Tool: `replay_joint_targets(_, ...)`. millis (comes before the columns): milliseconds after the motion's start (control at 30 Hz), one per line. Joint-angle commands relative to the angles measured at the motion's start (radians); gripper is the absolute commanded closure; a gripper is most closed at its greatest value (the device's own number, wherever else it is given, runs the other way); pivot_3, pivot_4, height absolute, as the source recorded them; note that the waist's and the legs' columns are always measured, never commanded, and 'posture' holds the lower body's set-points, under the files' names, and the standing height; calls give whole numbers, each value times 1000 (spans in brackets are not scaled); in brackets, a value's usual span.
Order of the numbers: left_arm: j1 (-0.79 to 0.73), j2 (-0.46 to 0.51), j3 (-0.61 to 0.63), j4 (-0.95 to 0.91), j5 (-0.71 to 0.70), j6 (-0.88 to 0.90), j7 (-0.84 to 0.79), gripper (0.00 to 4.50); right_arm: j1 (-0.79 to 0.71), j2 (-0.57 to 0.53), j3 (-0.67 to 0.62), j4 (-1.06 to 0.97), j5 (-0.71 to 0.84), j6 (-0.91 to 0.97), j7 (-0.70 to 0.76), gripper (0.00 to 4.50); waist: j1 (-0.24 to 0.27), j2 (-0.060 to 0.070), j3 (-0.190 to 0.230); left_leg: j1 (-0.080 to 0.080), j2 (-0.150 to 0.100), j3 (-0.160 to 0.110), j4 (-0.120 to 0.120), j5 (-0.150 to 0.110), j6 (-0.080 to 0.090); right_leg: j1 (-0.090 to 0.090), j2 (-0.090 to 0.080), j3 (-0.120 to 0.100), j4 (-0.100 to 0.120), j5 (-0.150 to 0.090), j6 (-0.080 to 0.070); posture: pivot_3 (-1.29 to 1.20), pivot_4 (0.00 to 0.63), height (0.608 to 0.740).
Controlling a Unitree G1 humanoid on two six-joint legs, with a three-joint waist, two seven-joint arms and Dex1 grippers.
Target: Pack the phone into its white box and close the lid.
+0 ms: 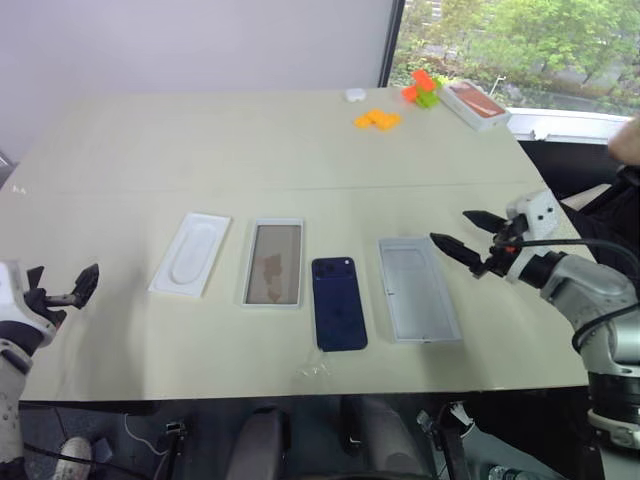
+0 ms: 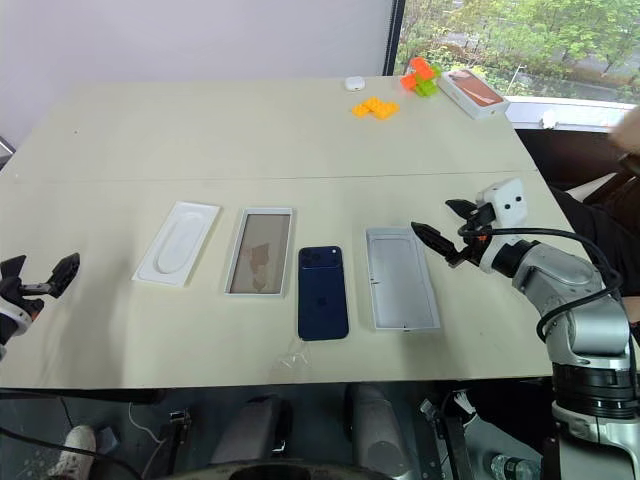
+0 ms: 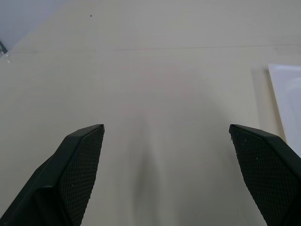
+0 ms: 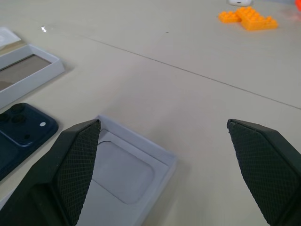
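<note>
Left eye view looks down on a wide, pale beige table (image 1: 250,150) with four flat things laid in a row near its near edge. From left to right they are a thin white insert with an oval recess (image 1: 191,254), the shallow white cardboard tray with a tan-brown inside, which is the white box (image 1: 273,263), the slim dark navy-blue phone (image 1: 338,302) and the shallow white rectangular lid (image 1: 418,289). The phone lies flat with its glossy back up and its wide camera bump at the far end, just beside the white box on one side and the lid on the other, touching neither. The lid lies with its plain pale grey-white inside facing up.

The left gripper (image 1: 62,294) hangs over the near left edge of the table, well apart from the insert, with its two black fingers spread wide and nothing between them; in the left wrist view bare tabletop shows between the fingers (image 3: 75,174). The right gripper (image 1: 468,237) hovers just right of the lid's far end, its fingers also spread wide and empty; the right wrist view shows a corner of the lid between them.

At the far right of the table lie orange building bricks (image 1: 377,120), a few orange and green bricks (image 1: 422,88), an orange-topped box (image 1: 477,104) and a small white object (image 1: 354,94).
</note>
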State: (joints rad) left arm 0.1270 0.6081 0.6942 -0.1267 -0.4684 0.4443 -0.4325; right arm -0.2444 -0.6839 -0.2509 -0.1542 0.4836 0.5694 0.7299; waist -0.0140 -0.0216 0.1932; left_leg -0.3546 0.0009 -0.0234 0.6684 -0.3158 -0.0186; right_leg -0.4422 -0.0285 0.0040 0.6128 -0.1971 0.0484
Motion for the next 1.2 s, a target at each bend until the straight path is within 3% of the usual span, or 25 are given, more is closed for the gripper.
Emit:
replay_joint_targets(33, 3, 7, 20, -38, -8, -13, 2, 20, -21, 5, 3, -30, 12, -7, 2, 0, 0, 0, 0, 0, 0, 0, 0, 0, 0, 0, 0, 0, 0, 0, 0, 0, 150, 740)
replay_joint_targets(500, -14, -29, -6, -83, -20, 6, 39, 20, -80, -15, 30, -28, 0, 3, -1, 0, 0, 0, 0, 0, 0, 0, 0, 0, 0, 0, 0, 0, 0, 1, 0, 0, 150, 740)
replay_joint_targets(733, -8, -67, -110, -218, -70, 95, 30, 20, -112, -11, 103, -151, 24, 61, 8, 0, 0, 0, 0, 0, 0, 0, 0, 0, 0, 0, 0, 0, 0, 3, 0, 0, 150, 740)
replay_joint_targets(933, -35, -88, -133, -280, -225, 292, 67, 20, -79, -32, 184, -264, 5, 39, 61, 0, 0, 0, 0, 0, 0, 0, 0, 0, 0, 0, 0, 0, 0, 3, 0, 0, 150, 740)
replay_joint_targets(1200, -175, -99, -45, -214, -370, 540, 269, 20, -62, 1, 258, -388, 41, 79, 55, 0, 0, -1, -1, 0, -1, -2, 1, 0, 0, 0, 1, -1, 2, 1, 3, 0, 150, 740)
